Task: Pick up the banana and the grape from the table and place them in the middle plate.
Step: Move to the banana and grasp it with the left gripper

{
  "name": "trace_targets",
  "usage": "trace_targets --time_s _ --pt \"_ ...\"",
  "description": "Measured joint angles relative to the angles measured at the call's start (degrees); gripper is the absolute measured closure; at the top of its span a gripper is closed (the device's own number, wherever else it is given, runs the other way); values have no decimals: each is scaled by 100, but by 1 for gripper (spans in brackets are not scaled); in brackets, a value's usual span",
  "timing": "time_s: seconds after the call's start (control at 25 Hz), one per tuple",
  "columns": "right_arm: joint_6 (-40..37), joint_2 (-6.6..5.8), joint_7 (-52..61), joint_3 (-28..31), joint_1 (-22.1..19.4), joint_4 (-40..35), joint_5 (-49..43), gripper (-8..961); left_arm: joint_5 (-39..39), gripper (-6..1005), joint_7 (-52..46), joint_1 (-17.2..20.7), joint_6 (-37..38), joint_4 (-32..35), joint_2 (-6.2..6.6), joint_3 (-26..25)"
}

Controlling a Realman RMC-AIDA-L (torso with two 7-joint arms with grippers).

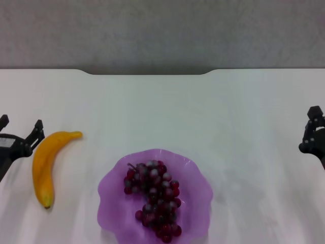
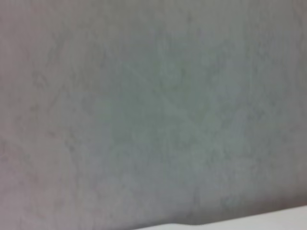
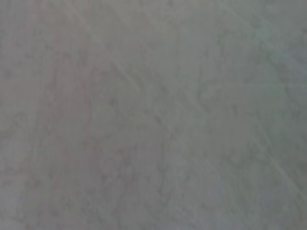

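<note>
In the head view the yellow-orange banana [image 1: 44,163] lies on the white table [image 1: 162,107] at the front left, stem end pointing away. The bunch of dark red-purple grapes [image 1: 155,198] lies inside the purple scalloped middle plate [image 1: 114,188] at the front centre. My left gripper [image 1: 20,129] is at the left edge, just left of the banana's far end, open and empty. My right gripper [image 1: 314,133] is at the right edge, far from the plate. Both wrist views show a grey wall.
The table's far edge has a shallow notch [image 1: 147,74] in front of a grey wall [image 1: 162,30]. A strip of the table's edge shows in the left wrist view [image 2: 268,221].
</note>
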Motion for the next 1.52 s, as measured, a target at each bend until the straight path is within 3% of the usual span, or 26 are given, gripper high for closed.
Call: trace_targets --time_s 0.52,0.84,1.52 --pt "-21 4 -38 -121 101 4 1 946 8 108 12 40 -791 -27 -31 691" --pt "-45 5 -42 -136 108 6 1 946 -3 109 -27 -77 -1410 -44 -43 716" --pt "-60 4 -48 -209 182 8 -7 945 6 108 17 -150 -1682 -76 -49 730"
